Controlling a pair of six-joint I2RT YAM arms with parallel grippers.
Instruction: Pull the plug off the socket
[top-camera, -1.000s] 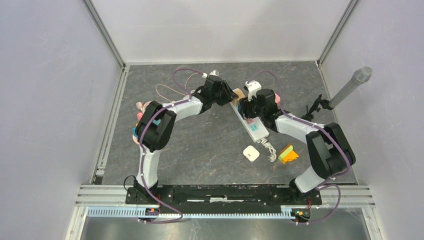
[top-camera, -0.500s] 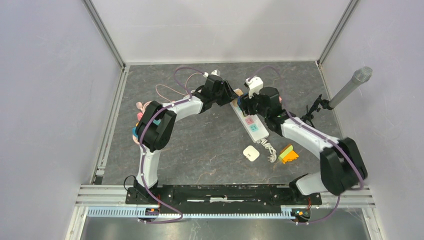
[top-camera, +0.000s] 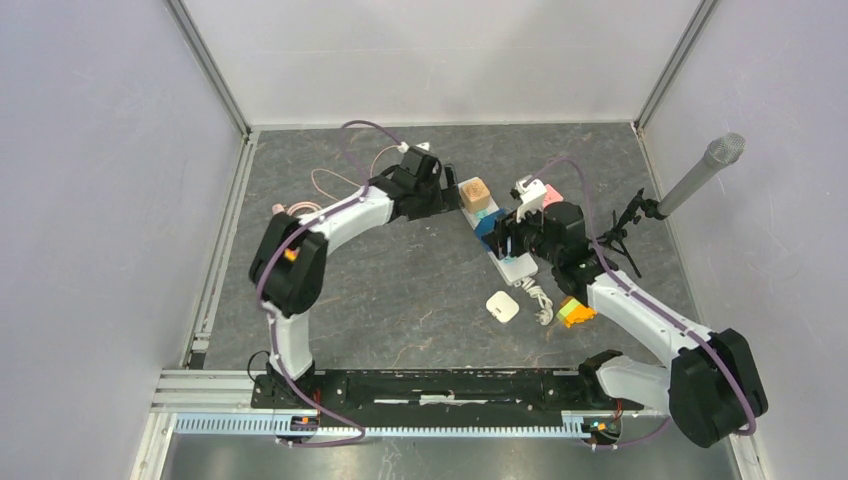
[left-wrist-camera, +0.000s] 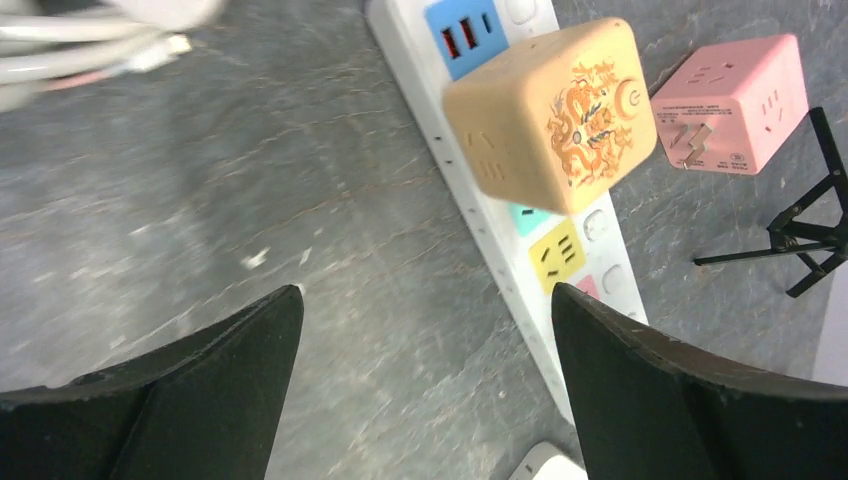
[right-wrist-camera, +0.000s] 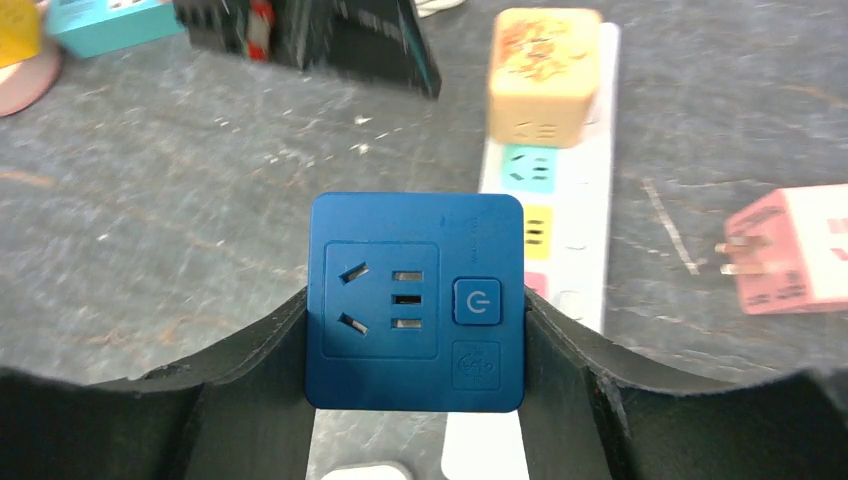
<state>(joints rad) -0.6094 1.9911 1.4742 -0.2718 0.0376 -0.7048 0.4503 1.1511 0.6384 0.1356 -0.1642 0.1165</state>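
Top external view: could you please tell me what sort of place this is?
Likely a robot lab cell: white wall panels, left arm and right arm on a base rail, a microphone.

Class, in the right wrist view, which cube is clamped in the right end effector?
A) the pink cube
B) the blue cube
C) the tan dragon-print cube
B: the blue cube sits gripped in the right end effector, while the tan cube is on the power strip and the pink cube lies aside.
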